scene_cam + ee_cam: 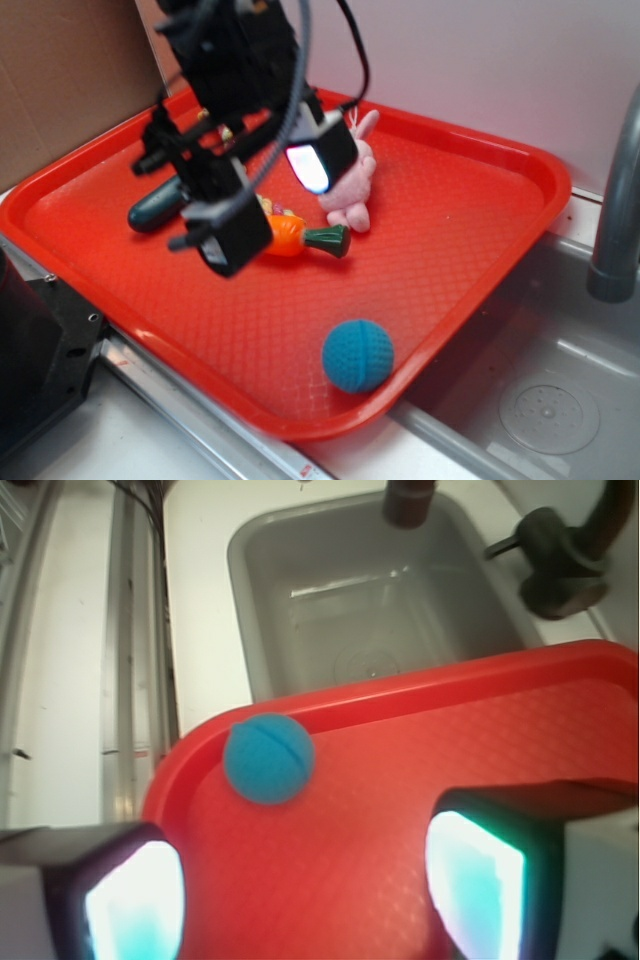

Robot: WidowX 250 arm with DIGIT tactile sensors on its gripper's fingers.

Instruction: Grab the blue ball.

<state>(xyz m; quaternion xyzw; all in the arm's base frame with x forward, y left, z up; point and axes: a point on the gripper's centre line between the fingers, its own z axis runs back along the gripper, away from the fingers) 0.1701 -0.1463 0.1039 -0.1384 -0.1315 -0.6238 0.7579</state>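
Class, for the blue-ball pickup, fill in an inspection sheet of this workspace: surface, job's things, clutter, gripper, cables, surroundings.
Surface: red tray with a raised rim and textured floor, resting partly over a grey sink.
Job's things: blue ball on the tray near its rim by the sink, apart from everything else.
Clutter: toy carrot, pink plush bunny and dark teal capsule, grouped under the arm.
Gripper: gripper open, empty, above the tray, short of the ball.
Cables: black cables looping down the arm.
Surroundings: faucet by the sink, cardboard panel behind the tray, white counter.
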